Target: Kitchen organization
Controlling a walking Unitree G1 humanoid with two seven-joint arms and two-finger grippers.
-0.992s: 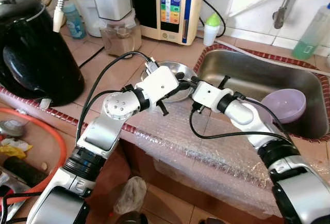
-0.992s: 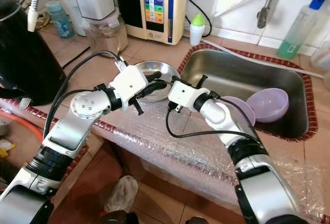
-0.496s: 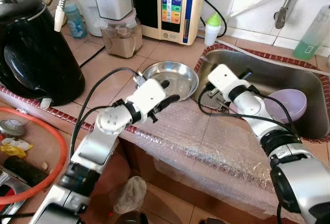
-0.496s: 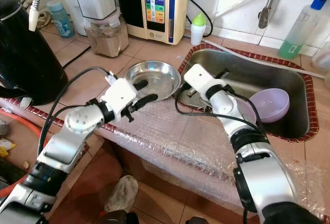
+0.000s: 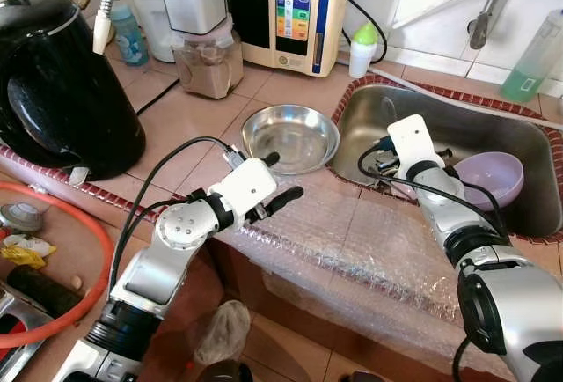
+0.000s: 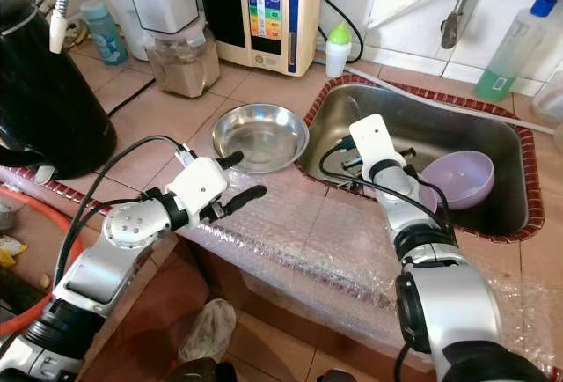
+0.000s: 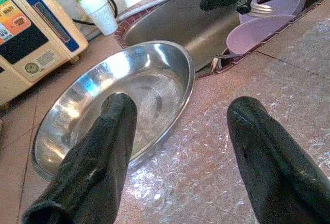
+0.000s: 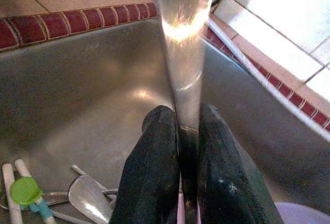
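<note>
A round steel dish (image 5: 290, 135) lies on the tiled counter just left of the steel sink (image 5: 440, 113). My left gripper (image 5: 283, 177) hovers open and holds nothing at the dish's near rim, over the bubble wrap; in its wrist view the dish (image 7: 103, 105) sits beyond the left finger. My right gripper (image 5: 385, 162) reaches down into the sink's left end, shut on a metal fork (image 8: 180, 38) whose tines (image 7: 260, 9) point toward two purple bowls (image 5: 493, 175). Loose cutlery (image 8: 85, 195) lies on the sink floor below it.
A black kettle (image 5: 62, 91) stands at the left. A blender jar (image 5: 207, 61), a water unit (image 5: 295, 12) and a green-capped bottle (image 5: 361, 47) line the back wall. Bubble wrap (image 5: 369, 250) covers the counter's front edge. A green soap bottle (image 5: 532, 56) stands behind the sink.
My right gripper has swung right from above the steel dish into the sink. My left gripper has sunk a little at the dish's near rim.
</note>
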